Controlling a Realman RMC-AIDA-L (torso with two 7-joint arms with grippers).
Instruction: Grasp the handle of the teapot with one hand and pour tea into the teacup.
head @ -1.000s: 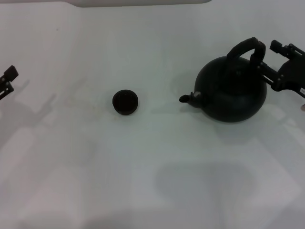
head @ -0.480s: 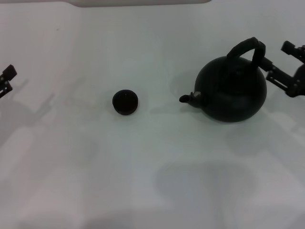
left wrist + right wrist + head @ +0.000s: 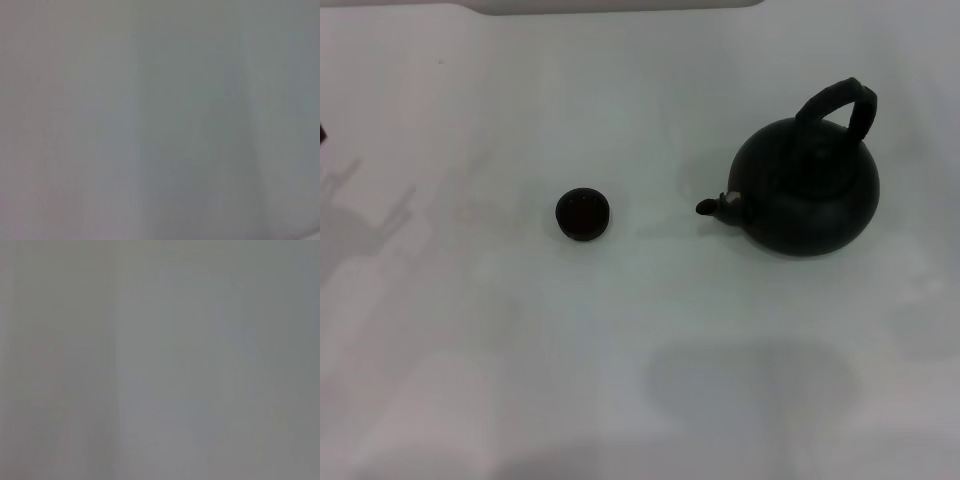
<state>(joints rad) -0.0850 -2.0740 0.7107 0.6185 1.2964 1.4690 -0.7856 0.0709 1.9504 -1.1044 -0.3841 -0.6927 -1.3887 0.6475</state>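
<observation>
The white desk (image 3: pixel 640 350) fills the head view, with wide bare room at 6 o'clock and between the two things, and a pale raised edge (image 3: pixel 615 6) along 12 o'clock. The teapot (image 3: pixel 808 190) stands upright at 3 o'clock, its handle (image 3: pixel 838 103) arching free above and its spout toward 9 o'clock, well apart from the teacup (image 3: pixel 584 214), whose inside is too dark to read. Neither gripper is visible, and both wrist views give only blank grey surface, so I cannot tell how either gripper is set

Desk: I see a plain white desk (image 3: pixel 620 380) filling nearly my whole head view.
Far edge: a pale raised strip (image 3: pixel 610 5) runs along it.
Light: soft grey shadows lie near me and at left.
Wrist views: only blank pale grey surface.
</observation>
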